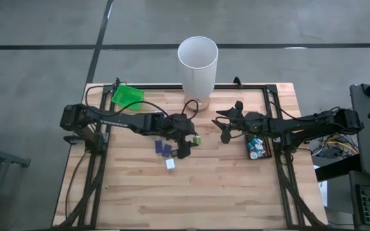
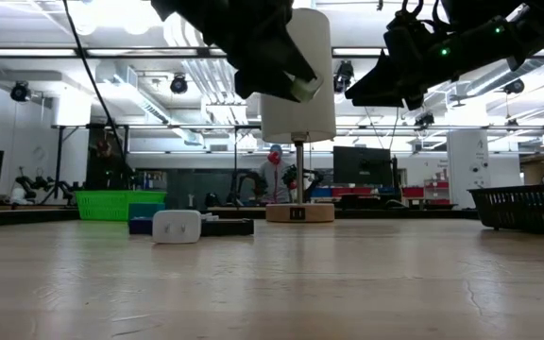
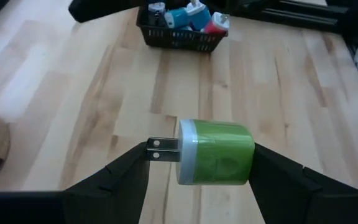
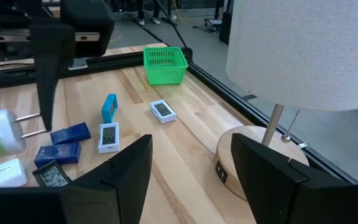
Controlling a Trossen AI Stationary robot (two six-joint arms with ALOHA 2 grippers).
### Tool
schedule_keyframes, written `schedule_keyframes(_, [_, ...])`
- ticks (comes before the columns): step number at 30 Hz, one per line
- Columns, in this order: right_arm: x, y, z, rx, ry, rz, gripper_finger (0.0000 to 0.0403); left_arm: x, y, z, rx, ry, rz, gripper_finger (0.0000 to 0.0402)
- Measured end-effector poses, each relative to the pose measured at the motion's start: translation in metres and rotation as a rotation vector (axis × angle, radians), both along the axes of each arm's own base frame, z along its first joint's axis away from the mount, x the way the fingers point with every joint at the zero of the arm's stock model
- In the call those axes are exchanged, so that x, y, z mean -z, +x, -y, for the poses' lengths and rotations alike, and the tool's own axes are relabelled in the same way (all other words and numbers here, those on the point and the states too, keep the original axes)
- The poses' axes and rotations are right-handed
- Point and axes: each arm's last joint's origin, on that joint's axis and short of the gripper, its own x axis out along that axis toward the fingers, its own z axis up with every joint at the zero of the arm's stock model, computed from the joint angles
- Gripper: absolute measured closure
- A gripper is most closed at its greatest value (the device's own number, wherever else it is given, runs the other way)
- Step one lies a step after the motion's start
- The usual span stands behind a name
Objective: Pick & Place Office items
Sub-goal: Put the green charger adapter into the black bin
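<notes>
My left gripper (image 3: 201, 163) is over the table's middle (image 1: 185, 142), shut on a green plug charger (image 3: 219, 154) with a white face and two metal prongs. My right gripper (image 4: 191, 171) hangs open, holding nothing, just right of it (image 1: 227, 126) near the lamp base (image 4: 253, 155). Small office items lie flat on the wood below the left gripper: two dark blue blocks (image 1: 162, 148), a white block (image 1: 170, 164), and in the right wrist view also a teal piece (image 4: 109, 107) and white display pieces (image 4: 162, 111). More items fill the black tray (image 1: 257, 147). My left gripper pinches the green charger lengthwise between its two fingers. The prong tips (image 3: 154, 150) bear on one finger (image 3: 126, 171) and the rounded green rear end (image 3: 248, 155) on the other. The charger lies level across the gap, lifted clear of the table.
A tall white lamp (image 1: 198, 61) stands on a round wooden base at the far edge. A green tray (image 1: 127, 96) sits at the far left corner. The black tray lies at the right edge under my right arm. Bare wood spreads over the table's near half.
</notes>
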Motion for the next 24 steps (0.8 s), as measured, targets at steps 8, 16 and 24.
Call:
schedule_keyframes(8, [0.000, 0.000, 0.000, 0.000, 0.000, 0.001, 0.0186, 0.006, 0.010, -0.001, 0.126, 0.175, 0.079, 0.0158])
schedule_keyframes(16, [0.000, 0.000, 0.000, 0.000, 0.000, -0.001, 0.0186, 0.014, 0.012, -0.005, 0.162, 0.300, 0.185, 0.0158])
schedule_keyframes(24, [0.000, 0.000, 0.000, 0.000, 0.000, 0.000, 0.0186, 0.014, 0.010, -0.013, 0.052, 0.340, 0.147, 0.0158])
